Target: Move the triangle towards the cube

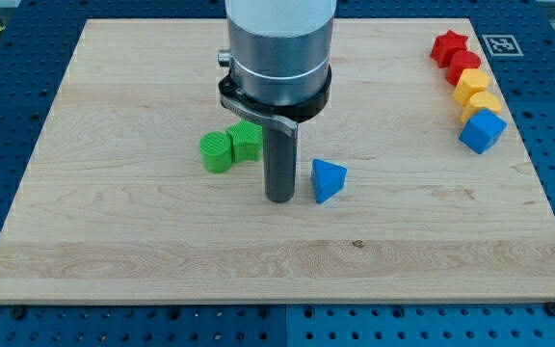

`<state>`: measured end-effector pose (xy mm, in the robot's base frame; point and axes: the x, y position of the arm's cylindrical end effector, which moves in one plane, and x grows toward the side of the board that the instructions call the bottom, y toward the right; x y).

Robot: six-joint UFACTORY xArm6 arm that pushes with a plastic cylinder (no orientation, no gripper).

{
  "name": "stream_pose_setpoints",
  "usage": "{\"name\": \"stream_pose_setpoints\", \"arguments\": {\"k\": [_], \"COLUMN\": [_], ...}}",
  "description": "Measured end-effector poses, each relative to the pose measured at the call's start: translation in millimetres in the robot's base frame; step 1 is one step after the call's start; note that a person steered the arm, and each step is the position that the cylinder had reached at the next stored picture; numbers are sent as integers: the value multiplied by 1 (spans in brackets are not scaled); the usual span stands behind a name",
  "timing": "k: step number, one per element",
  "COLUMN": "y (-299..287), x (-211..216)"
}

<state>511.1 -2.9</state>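
A blue triangle block (pixel 328 180) lies near the middle of the wooden board (pixel 114 241). A blue cube (pixel 481 131) sits at the view's right, at the bottom of a column of blocks. My tip (pixel 279 199) rests on the board just left of the blue triangle, with a small gap between them. The arm's grey body hangs above it.
Two green blocks, a cylinder (pixel 216 151) and a second one (pixel 246 140), sit touching just left of the rod. At the view's right, a red star (pixel 448 46), a red block (pixel 464 66), a yellow block (pixel 471 86) and another yellow block (pixel 483 104) line up above the cube.
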Motion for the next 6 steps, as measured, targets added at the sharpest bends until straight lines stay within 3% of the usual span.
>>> {"name": "stream_pose_setpoints", "arguments": {"k": [3,6], "y": [54,64], "x": [0,-4]}}
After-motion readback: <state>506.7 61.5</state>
